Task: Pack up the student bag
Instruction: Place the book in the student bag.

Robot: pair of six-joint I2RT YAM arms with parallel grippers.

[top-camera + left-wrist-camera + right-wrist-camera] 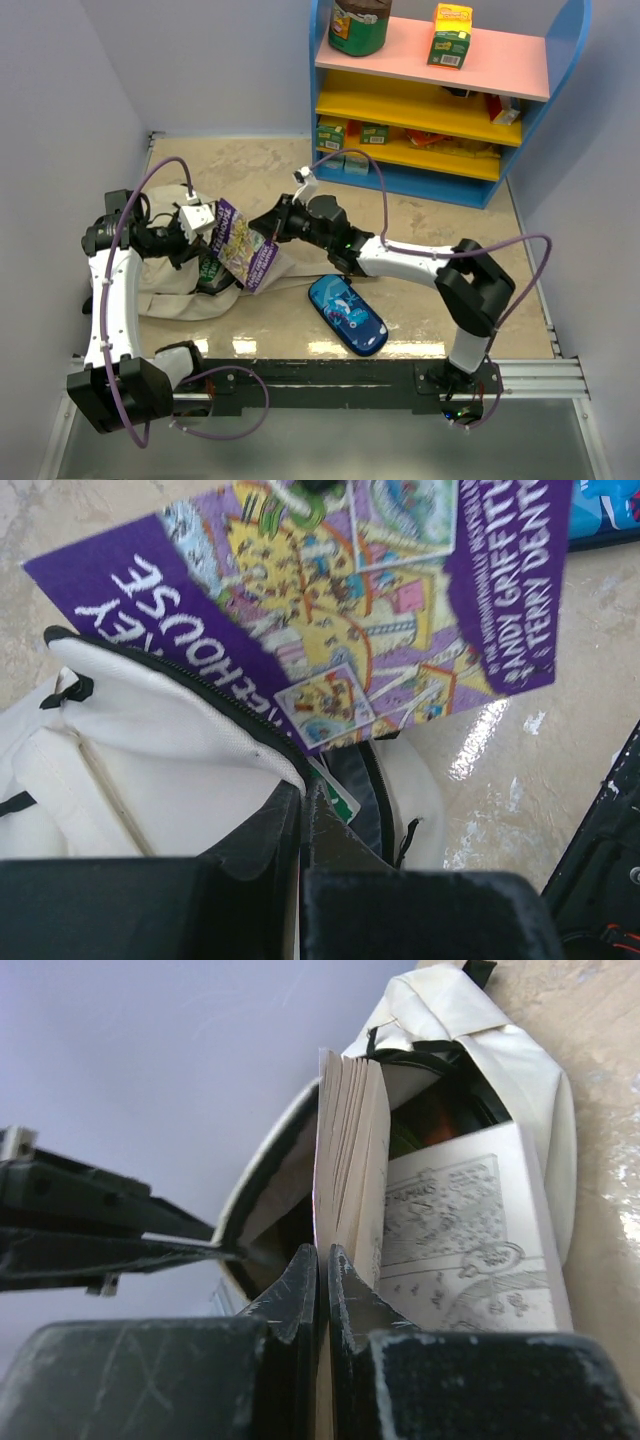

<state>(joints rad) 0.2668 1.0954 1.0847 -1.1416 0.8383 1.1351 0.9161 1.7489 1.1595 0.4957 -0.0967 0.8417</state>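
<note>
Closest up, right end effector (pixel 322 1260) is clamping shut on a thin edge of the purple book (pixel 243 245), with the pages fanning slightly open beside the fingers. Book is hanging tilted over the mouth of the student bag (pixel 175 290), its lower corner dipping into the opening. Student bag is lying slumped on the surface (pixel 420 220) in front of the left arm, mouth gaping toward the right arm, showing dark lining and something green inside. Left end effector (pixel 305 802) is pinching the bag's zippered rim, fingers together on the fabric, with that rim sitting raised. Blue pencil case (pixel 348 315) is lying flat near the bag's right side, clear of the book. Shelf unit (pixel 440 90) is standing beyond the bag, well apart from it.
</note>
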